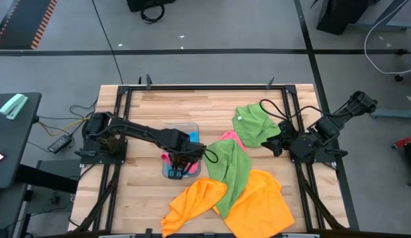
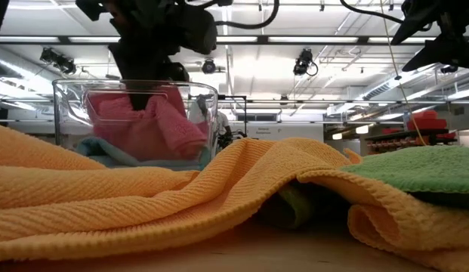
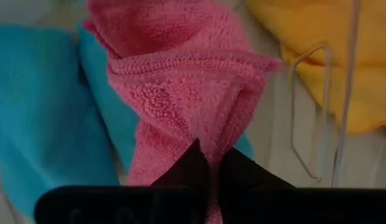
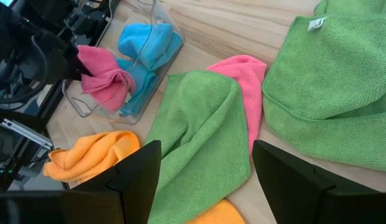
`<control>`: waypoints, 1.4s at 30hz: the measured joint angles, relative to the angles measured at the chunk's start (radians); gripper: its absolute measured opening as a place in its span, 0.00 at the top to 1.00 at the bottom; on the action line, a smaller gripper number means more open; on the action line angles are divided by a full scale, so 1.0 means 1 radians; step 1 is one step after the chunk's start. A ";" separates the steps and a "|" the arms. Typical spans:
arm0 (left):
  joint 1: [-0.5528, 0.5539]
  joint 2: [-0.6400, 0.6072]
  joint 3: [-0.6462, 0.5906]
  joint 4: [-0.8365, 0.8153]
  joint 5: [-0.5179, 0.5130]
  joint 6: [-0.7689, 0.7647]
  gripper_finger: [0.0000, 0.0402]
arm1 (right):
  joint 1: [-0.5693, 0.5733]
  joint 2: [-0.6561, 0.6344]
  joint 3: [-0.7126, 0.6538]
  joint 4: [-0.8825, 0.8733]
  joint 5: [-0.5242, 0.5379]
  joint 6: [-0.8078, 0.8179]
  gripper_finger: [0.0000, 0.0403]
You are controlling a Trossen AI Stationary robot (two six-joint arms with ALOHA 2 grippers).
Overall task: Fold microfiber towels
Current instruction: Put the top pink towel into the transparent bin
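Pinched shut on a crumpled pink microfiber towel [image 3: 180,93] over the small clear plastic tray [image 1: 167,129] at table centre: left gripper [image 3: 211,171]. Parked at three o'clock, jaws wide and empty: right gripper [image 4: 205,171]. Likely snag: a bunched, unfolded landing on the sky-blue cloth [image 4: 146,43] beneath.

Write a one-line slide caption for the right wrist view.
Left pincer pinches a pink towel over the clear tray holding blue cloth; green towels lie nearby.
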State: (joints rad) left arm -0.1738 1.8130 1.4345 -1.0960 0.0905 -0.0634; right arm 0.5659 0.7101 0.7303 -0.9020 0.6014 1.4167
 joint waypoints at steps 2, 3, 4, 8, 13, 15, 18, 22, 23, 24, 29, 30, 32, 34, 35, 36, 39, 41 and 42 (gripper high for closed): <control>-0.014 0.000 0.000 0.027 -0.003 0.000 0.93 | 0.000 0.000 0.000 0.000 0.000 -0.001 0.35; -0.022 0.000 0.000 0.040 -0.008 -0.001 0.93 | 0.000 0.000 0.000 0.000 0.000 -0.002 0.35; -0.030 0.000 0.000 0.048 -0.010 0.000 0.91 | 0.000 0.000 0.000 0.000 0.000 -0.002 0.35; -0.048 0.000 0.000 0.048 -0.008 -0.038 0.75 | 0.000 0.000 0.000 0.000 0.000 -0.002 0.35; -0.035 -0.010 0.000 0.068 0.010 -0.145 0.52 | 0.000 0.000 0.000 0.000 0.000 -0.002 0.35; -0.025 -0.019 0.000 0.073 0.032 -0.172 0.44 | 0.000 0.000 0.000 -0.001 0.000 -0.003 0.35; -0.016 -0.021 0.000 0.087 0.038 -0.216 0.37 | -0.001 0.000 0.000 -0.001 0.000 -0.004 0.35; -0.019 -0.021 0.000 0.137 0.038 -0.243 0.34 | -0.001 0.000 0.000 -0.001 0.000 -0.003 0.35; -0.021 -0.021 0.000 0.152 0.038 -0.242 0.34 | -0.001 0.000 0.000 -0.001 0.000 -0.001 0.35; -0.020 -0.021 0.000 0.166 0.038 -0.243 0.34 | -0.001 0.000 0.000 -0.001 0.000 0.001 0.35; 0.039 -0.021 0.000 0.177 0.054 -0.503 0.41 | -0.001 0.000 0.000 -0.001 0.000 0.002 0.35; 0.055 -0.021 0.000 0.182 0.061 -0.563 0.43 | -0.001 0.000 0.000 -0.001 0.000 0.006 0.35; 0.084 -0.021 0.000 0.204 0.088 -0.647 0.46 | -0.001 0.000 0.000 -0.001 0.000 0.012 0.35; 0.089 -0.021 0.001 0.217 0.118 -0.698 0.48 | -0.001 0.000 0.000 -0.001 0.000 0.012 0.35; 0.080 -0.020 0.003 0.211 0.127 -0.716 0.49 | -0.001 0.000 0.000 0.000 0.000 0.011 0.35; 0.069 -0.019 0.008 0.208 0.127 -0.727 0.50 | -0.001 0.000 0.000 0.000 0.000 0.006 0.35; 0.033 0.011 0.048 0.179 0.101 -0.770 0.53 | -0.001 0.000 0.000 -0.001 0.000 -0.006 0.35; 0.013 0.038 0.096 0.132 0.063 -0.791 0.54 | -0.001 0.000 0.000 -0.002 0.001 -0.012 0.35; 0.006 0.053 0.126 0.103 0.038 -0.796 0.54 | -0.001 0.000 0.000 -0.003 0.000 -0.017 0.35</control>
State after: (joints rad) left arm -0.1678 1.8664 1.5610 -0.9931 0.1281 -0.8594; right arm 0.5652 0.7104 0.7300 -0.9052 0.6019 1.3998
